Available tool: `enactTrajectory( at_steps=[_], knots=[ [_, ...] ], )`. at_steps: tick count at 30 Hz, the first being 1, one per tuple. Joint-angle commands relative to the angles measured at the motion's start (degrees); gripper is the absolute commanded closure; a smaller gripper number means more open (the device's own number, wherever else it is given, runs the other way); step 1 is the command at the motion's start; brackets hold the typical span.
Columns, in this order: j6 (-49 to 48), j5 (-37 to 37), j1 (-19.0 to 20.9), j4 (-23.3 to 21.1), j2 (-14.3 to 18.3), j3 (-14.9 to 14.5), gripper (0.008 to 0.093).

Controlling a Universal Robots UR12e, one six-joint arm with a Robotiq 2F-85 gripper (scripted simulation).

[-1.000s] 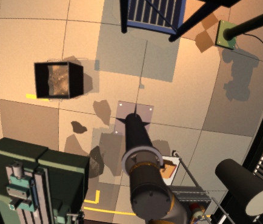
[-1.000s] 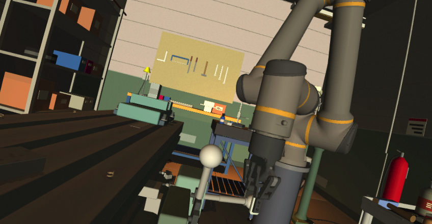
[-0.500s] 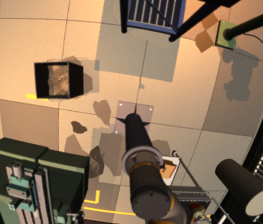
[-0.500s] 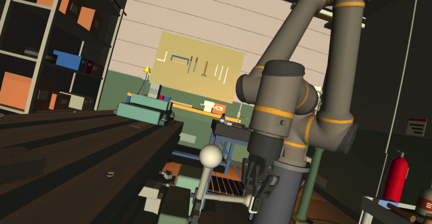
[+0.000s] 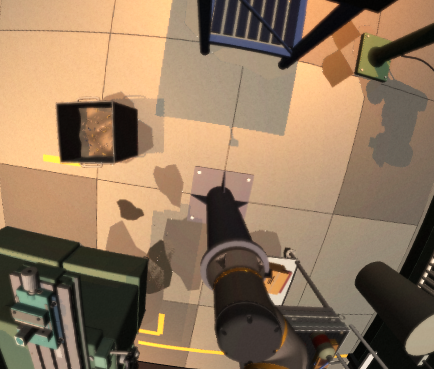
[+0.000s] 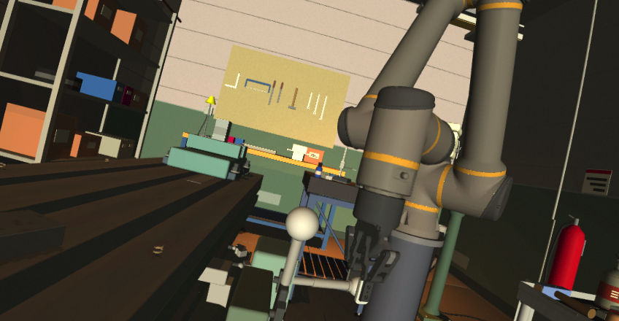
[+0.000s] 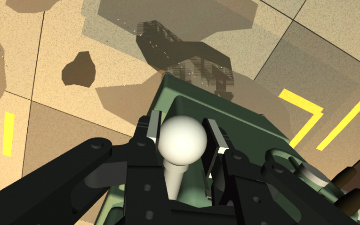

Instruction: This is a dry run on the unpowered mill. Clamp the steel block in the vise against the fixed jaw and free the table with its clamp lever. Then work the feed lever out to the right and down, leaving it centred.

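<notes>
The steel block cannot be made out on the dark mill table (image 6: 108, 214), and the teal vise (image 6: 206, 159) sits at the table's far end. Below the table's near corner two cream levers stick out of the mill's green housing (image 7: 218, 131). One stands upright with a large ball knob (image 6: 302, 224). The other lies nearly level toward the right, and its ball knob (image 7: 182, 140) sits between my fingers, its end (image 6: 357, 284) partly covered by them from the side. My gripper (image 7: 184, 133) is closed on that level lever's knob.
The table edge (image 6: 226, 227) runs just left of my gripper, and the upright lever is close beside it. The arm's own grey pedestal (image 6: 404, 274) stands right behind. A fire extinguisher (image 6: 567, 253) and a bench corner lie farther right.
</notes>
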Motion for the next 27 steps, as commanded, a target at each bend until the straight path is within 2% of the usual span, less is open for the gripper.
enactTrajectory(
  at_steps=[1,27],
  knots=[
    [0.0,0.1,0.0,-0.1,0.0,-0.1,0.0934],
    [-1.0,0.1,-0.2,-0.1,-0.1,0.1,0.0934]
  ],
)
